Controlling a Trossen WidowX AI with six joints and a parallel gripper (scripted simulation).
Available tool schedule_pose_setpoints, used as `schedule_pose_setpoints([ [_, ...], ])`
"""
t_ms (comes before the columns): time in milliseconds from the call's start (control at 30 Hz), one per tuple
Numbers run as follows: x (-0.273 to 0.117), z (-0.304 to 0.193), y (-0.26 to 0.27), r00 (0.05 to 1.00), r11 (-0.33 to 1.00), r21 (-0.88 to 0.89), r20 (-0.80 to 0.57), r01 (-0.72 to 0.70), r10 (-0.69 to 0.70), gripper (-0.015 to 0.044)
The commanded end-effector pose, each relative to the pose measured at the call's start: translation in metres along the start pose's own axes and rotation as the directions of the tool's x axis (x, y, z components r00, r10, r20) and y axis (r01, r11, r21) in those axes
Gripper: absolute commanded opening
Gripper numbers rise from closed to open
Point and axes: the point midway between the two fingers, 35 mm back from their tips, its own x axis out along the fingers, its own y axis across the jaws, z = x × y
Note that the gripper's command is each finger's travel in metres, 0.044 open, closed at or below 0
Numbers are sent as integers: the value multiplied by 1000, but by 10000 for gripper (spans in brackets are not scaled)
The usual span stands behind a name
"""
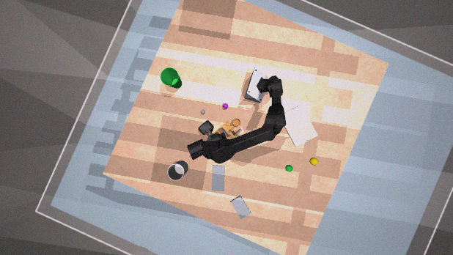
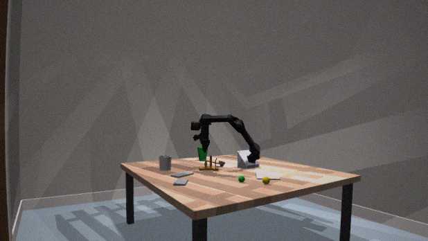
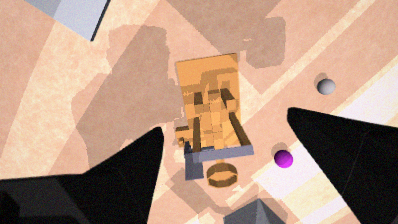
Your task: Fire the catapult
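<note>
The orange-brown catapult (image 1: 226, 127) (image 2: 208, 168) (image 3: 210, 72) stands on the table. Its round cup (image 1: 236, 122) (image 3: 222, 176) shows no ball in the wrist view. My gripper (image 2: 205, 151) (image 3: 224, 123) is open, pointing down above the catapult, with nothing between its fingers. The light grey-white mug (image 1: 179, 168) (image 2: 165, 163) stands upright at the left. A magenta ball (image 1: 225, 105) (image 3: 283, 158) and a small grey ball (image 1: 202, 111) (image 3: 326, 86) lie near the catapult. A green ball (image 1: 289, 168) (image 2: 242, 179) and a yellow ball (image 1: 314, 161) (image 2: 266, 180) lie farther right.
A green cup (image 1: 169, 77) (image 2: 202, 154) stands at the upper left in the top view. Two flat grey pieces (image 1: 218, 178) (image 1: 240, 207) lie near the mug. A white wedge-shaped stand (image 1: 255, 86) is beside the arm's base, and a white sheet (image 1: 300, 128) lies to the right.
</note>
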Motion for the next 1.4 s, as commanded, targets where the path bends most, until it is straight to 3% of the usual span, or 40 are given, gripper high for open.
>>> schedule_pose_setpoints([
  [0, 6, -1, 3, 1000, 1000, 0, -18, 0, 0, 440],
  [100, 4, -5, 1, 1000, 1000, 3, -22, -3, 3, 440],
  [267, 47, -6, 2, 1000, 1000, 2, -22, -4, 5, 440],
  [1367, 95, -6, 2, 1000, 1000, 2, -22, -6, 6, 440],
])
